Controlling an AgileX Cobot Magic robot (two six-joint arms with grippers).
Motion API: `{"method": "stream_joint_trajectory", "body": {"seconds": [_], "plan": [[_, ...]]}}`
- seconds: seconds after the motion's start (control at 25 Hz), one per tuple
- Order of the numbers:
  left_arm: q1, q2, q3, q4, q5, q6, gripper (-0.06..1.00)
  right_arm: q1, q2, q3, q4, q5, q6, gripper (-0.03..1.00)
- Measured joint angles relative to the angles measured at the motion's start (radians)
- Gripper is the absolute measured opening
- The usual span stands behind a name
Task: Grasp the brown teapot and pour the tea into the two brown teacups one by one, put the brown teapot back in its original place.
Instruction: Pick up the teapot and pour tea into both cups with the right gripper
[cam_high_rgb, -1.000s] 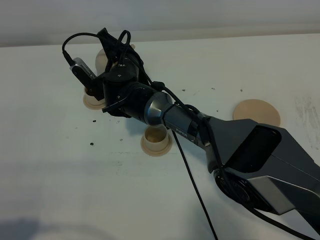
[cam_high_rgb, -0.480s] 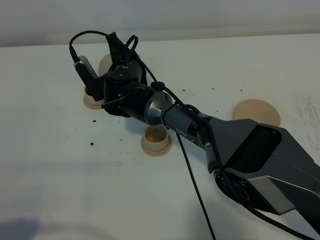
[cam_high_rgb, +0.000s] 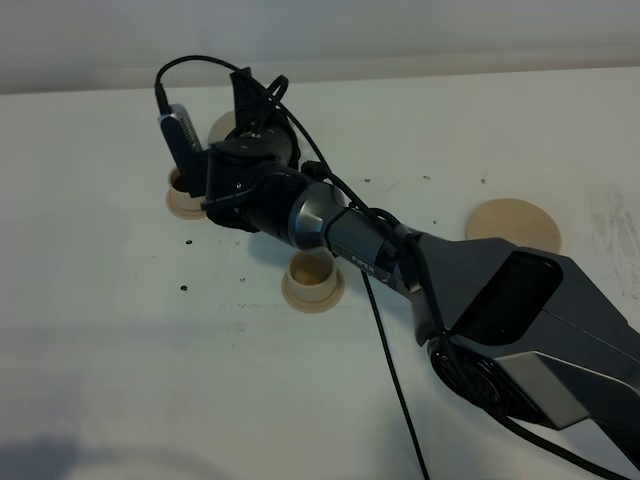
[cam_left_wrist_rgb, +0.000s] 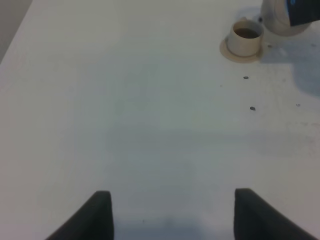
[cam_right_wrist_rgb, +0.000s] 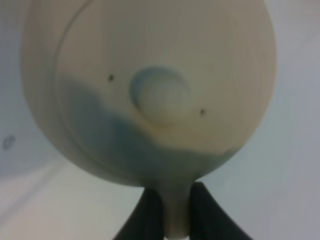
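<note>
The brown teapot (cam_high_rgb: 222, 128) hangs over the far left of the table, mostly hidden behind my right gripper (cam_high_rgb: 250, 112). The right wrist view shows its lid and knob (cam_right_wrist_rgb: 160, 95) close up, with my right gripper (cam_right_wrist_rgb: 175, 202) shut on its handle. One teacup (cam_high_rgb: 181, 194) on its saucer stands just below and left of the teapot; in the left wrist view this teacup (cam_left_wrist_rgb: 244, 39) holds dark liquid, with the teapot (cam_left_wrist_rgb: 280, 17) beside it. The other teacup (cam_high_rgb: 312, 278) stands nearer the front, under the arm. My left gripper (cam_left_wrist_rgb: 175, 215) is open over bare table.
The wide tan saucer (cam_high_rgb: 513, 225) lies bare at the right of the white table. The right arm (cam_high_rgb: 480, 300) stretches diagonally across the middle, its cable trailing forward. Small dark specks (cam_high_rgb: 184, 288) dot the table near the cups.
My right wrist has rolled and shifted a little to the right, carrying the teapot with it. The cups and the wide saucer have stayed put.
</note>
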Motion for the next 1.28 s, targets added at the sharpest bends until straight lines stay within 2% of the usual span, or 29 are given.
{"method": "stream_joint_trajectory", "body": {"seconds": [0.2, 0.36, 0.56, 0.84, 1.08, 1.28], "plan": [[0.0, 0.0, 0.0, 0.0, 0.0, 0.0, 0.52, 0.0, 0.0, -0.092, 0.085, 0.145, 0.035, 0.13], [0.0, 0.0, 0.0, 0.0, 0.0, 0.0, 0.52, 0.0, 0.0, -0.202, 0.234, 0.267, 0.041, 0.13], [0.0, 0.0, 0.0, 0.0, 0.0, 0.0, 0.52, 0.0, 0.0, -0.325, 0.443, 0.28, 0.13, 0.13], [0.0, 0.0, 0.0, 0.0, 0.0, 0.0, 0.52, -0.004, 0.0, -0.348, 0.572, 0.288, 0.279, 0.13], [0.0, 0.0, 0.0, 0.0, 0.0, 0.0, 0.52, -0.018, -0.072, -0.248, 0.702, 0.288, 0.367, 0.13], [0.0, 0.0, 0.0, 0.0, 0.0, 0.0, 0.52, -0.024, -0.126, -0.136, 0.786, 0.289, 0.396, 0.13]]}}
